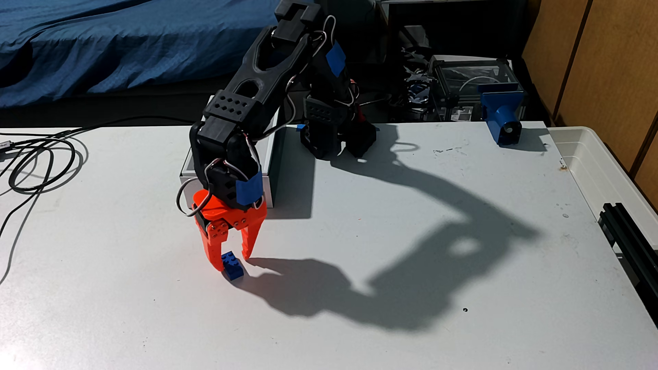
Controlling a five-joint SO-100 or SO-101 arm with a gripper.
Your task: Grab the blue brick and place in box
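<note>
The blue brick (pixel 233 266) lies on the white table, small and studded. My orange gripper (pixel 233 263) points straight down over it, open, with one finger on each side of the brick. One fingertip touches or nearly touches the brick's side; the other fingertip stands a little apart from it. The box (pixel 272 170) is white and sits just behind the gripper, mostly hidden by the black arm.
Black cables (pixel 39 160) coil at the table's left edge. A blue clamp-like mount (pixel 502 114) sits at the back right. A translucent plastic tub (pixel 605 170) runs along the right side, with a black rail (pixel 630 234) below it. The arm's base (pixel 334 135) stands at the back.
</note>
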